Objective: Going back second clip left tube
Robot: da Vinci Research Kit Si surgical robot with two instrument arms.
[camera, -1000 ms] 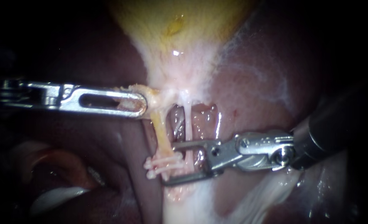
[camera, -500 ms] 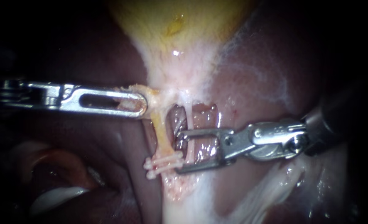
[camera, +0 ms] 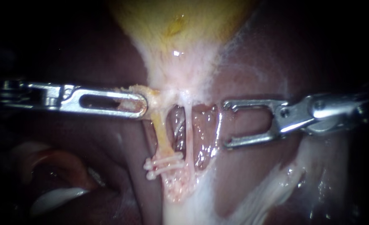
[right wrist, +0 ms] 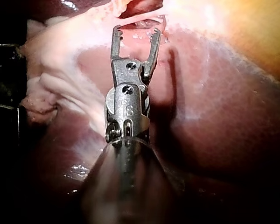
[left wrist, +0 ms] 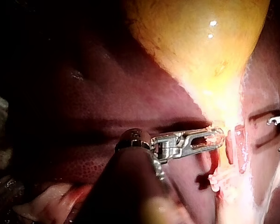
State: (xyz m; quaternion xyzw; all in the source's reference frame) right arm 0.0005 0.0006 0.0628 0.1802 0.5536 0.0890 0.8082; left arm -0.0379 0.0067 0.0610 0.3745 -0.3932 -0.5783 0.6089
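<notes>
Gripping tissue [camera: 149, 95] at its tip, the left tool [camera: 140, 106] has jaws closed; just beyond hangs the left tube [camera: 161, 133], a clip [camera: 163, 164] across it; likely soft, slick, tearable, best straddled mid-length; the right tool [camera: 226, 124] gapes wide, empty, apart from it.
</notes>
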